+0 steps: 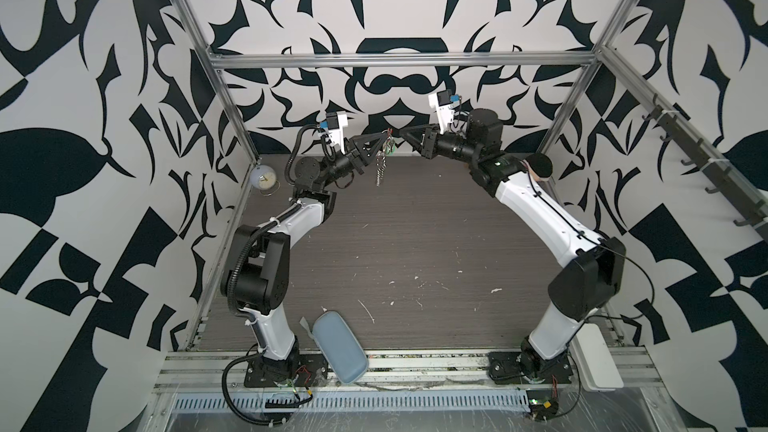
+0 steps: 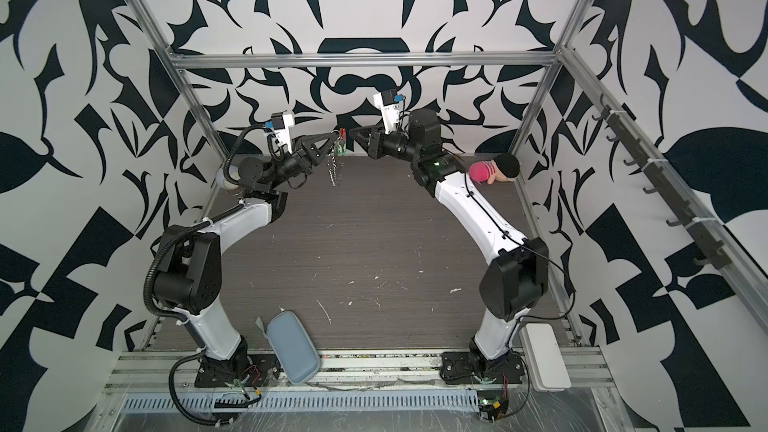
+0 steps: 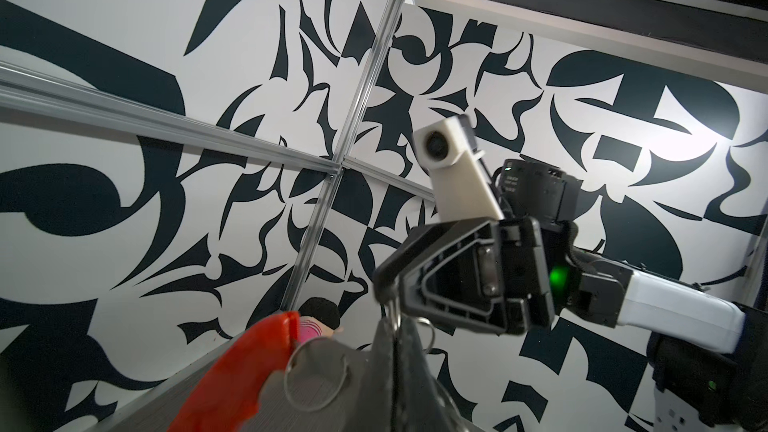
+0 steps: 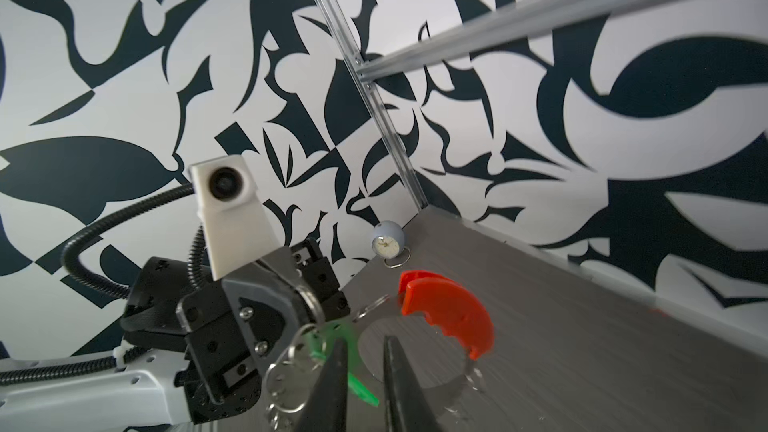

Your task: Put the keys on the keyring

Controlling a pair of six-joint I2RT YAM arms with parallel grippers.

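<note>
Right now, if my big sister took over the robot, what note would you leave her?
Left gripper: shut on the keyring, holding it up above the table at the back.
Right gripper: jaws a little apart, gripping nothing, right beside the loop.
The keys: green tag dangles by the loop, blurred.
Done: key seems to be on the loop, though the link itself is hidden.
To do: check it hangs on, back the right gripper away, set the keyring down.

Table (image 1: 415, 243): grey wood-grain top, flecked white.
On it: round pale clock (image 1: 263, 179), 10 o'clock corner; blue-grey case (image 1: 340, 347), 7 o'clock, across the near edge; pink plush doll (image 2: 494, 170), 2 o'clock.
</note>
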